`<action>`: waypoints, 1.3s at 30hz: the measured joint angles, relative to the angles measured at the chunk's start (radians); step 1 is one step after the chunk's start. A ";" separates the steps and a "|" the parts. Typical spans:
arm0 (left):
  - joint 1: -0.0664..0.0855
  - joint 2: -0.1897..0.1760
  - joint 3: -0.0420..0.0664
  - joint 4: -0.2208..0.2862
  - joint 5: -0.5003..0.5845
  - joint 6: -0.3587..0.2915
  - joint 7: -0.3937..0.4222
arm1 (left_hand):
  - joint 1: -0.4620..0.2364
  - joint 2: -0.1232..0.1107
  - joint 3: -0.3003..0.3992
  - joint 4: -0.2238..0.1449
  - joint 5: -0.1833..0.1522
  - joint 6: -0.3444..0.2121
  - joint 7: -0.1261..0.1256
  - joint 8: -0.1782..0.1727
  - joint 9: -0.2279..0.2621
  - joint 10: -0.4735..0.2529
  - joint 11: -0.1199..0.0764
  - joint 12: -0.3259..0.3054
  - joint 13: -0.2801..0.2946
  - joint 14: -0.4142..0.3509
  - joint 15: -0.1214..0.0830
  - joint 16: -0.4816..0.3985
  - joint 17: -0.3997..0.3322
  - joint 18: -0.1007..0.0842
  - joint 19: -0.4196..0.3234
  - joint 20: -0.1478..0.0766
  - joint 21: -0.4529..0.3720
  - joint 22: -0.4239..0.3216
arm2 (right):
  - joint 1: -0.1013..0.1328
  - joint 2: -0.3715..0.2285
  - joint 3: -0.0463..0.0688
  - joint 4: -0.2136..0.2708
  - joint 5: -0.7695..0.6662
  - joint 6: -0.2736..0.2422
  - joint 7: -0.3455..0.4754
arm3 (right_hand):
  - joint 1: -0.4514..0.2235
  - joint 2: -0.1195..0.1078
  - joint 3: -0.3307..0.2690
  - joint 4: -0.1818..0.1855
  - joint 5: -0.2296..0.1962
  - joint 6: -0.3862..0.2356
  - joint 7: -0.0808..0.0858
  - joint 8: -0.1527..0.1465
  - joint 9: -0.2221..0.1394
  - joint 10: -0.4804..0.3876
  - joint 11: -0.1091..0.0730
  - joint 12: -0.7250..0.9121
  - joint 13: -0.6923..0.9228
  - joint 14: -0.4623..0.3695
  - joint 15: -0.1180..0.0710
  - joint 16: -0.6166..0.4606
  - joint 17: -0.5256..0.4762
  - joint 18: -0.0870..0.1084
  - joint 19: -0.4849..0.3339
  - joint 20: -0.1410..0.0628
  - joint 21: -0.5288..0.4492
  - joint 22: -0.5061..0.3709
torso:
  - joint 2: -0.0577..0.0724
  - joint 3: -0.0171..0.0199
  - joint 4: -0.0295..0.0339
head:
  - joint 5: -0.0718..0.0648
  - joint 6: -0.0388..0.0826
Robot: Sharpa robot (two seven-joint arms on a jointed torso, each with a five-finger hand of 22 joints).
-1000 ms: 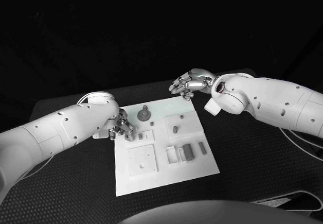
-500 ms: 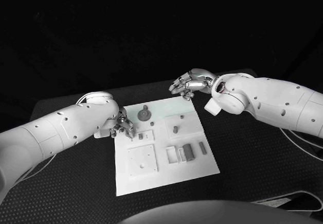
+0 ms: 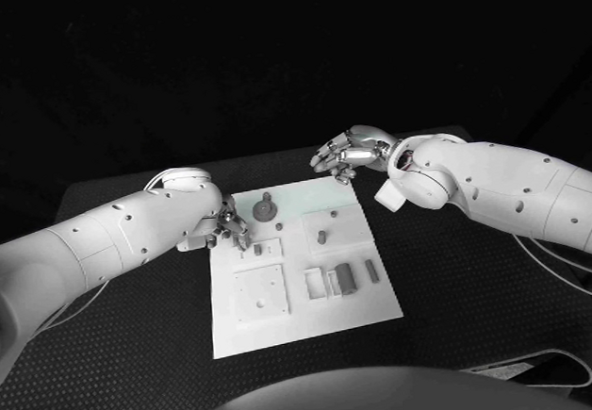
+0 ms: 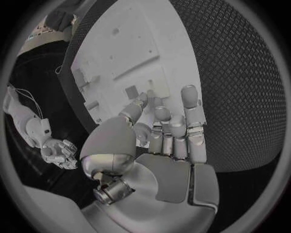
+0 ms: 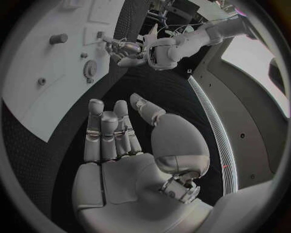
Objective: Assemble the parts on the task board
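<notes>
Head view: task board flat at centre of the black worktop, grey parts seated or lying across its upper and middle zones, among them a round gear-like part near the far edge and a short peg mid-board. Left hand low over the board's far-left zone, fingertips down beside a small part; contact not confirmable from here. Right hand raised beyond the board's far right corner, well apart from every part, fingers loosely curled, nothing in them. Left wrist view: left hand with fingers extended toward the task board, thumb and first fingertip close together over a small square part; whether anything is pinched, cannot tell. Right wrist view: right hand empty, fingers part-folded but apart, hanging over dark worktop beside the task board. Judged step: picking up a small part at the board's left side. Next move calls for a firm pinch, a clean lift, then alignment over the matching recess.
</notes>
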 measured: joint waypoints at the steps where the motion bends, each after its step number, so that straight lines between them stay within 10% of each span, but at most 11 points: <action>1: 0.000 0.000 0.000 -0.001 0.000 -0.003 0.000 | 0.000 0.000 0.000 0.000 0.000 0.000 0.000 0.000 0.000 0.000 0.000 0.000 0.000 0.000 0.000 0.000 0.000 0.000 0.000 0.000 0.000 0.000 | 0.000 0.000 0.000 0.000 0.000 0.000 0.000 | 0.000 0.000 0.000 0.000 0.000 -0.001 -0.001 0.000 0.000 0.000 0.000 0.000 0.000 0.000 0.000 0.000 0.000 0.000 0.000 0.000 0.000 0.000 | 0.000 -0.0001 0.0000 | 0.000 0.000; 22: -0.002 -0.018 0.000 -0.002 0.013 -0.038 0.010 | 0.000 0.000 0.008 -0.003 -0.004 0.007 0.000 0.004 -0.002 0.000 0.000 0.000 0.001 0.000 0.000 0.000 0.000 0.000 0.000 0.000 0.000 0.000 | 0.000 0.000 0.000 0.000 0.000 0.000 0.000 | 0.000 0.000 0.000 0.000 0.000 0.000 -0.003 0.000 0.000 0.000 0.000 0.000 0.000 0.001 0.001 0.000 0.000 -0.001 0.000 0.000 0.000 0.000 | 0.000 -0.0006 0.0003 | 0.003 0.000; 39: -0.004 -0.092 0.001 0.029 0.259 -0.025 0.008 | 0.000 0.000 0.015 -0.003 0.000 0.018 -0.003 0.012 0.000 0.007 0.000 0.000 0.001 0.002 0.001 0.000 0.001 0.000 0.005 -0.002 0.004 0.000 | 0.000 -0.004 0.000 0.001 0.000 0.000 0.000 | 0.000 0.000 0.000 0.000 0.000 -0.003 -0.001 0.000 0.000 0.000 0.000 0.000 0.000 0.000 0.002 0.000 0.000 -0.006 0.000 0.000 0.000 0.000 | -0.001 -0.0006 0.0014 | 0.004 0.000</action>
